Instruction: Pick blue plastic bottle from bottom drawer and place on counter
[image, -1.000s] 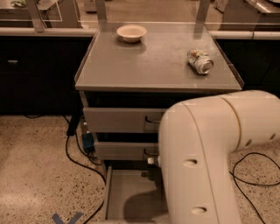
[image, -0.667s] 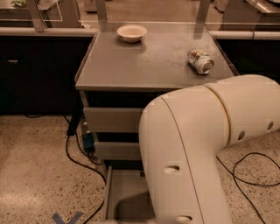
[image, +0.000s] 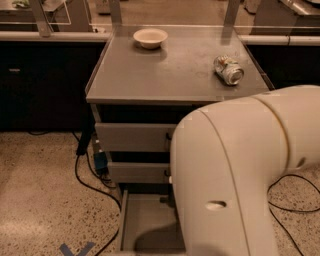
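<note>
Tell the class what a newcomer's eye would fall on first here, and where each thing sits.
The big white arm fills the lower right, covering much of the open drawer at the bottom; its pincer is out of view. Behind it, on the counter, a crushed can lies at the right and a pale bowl sits at the back.

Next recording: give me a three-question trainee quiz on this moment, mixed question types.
1. True or false: the bottom drawer is shut.
2. Which two things sit on the counter? A) bowl and can B) bowl and spoon C) can and cup
3. Where is the hand?

Key:
1. False; it stands open.
2. A.
3. Out of view; the arm fills the lower right foreground.
</note>
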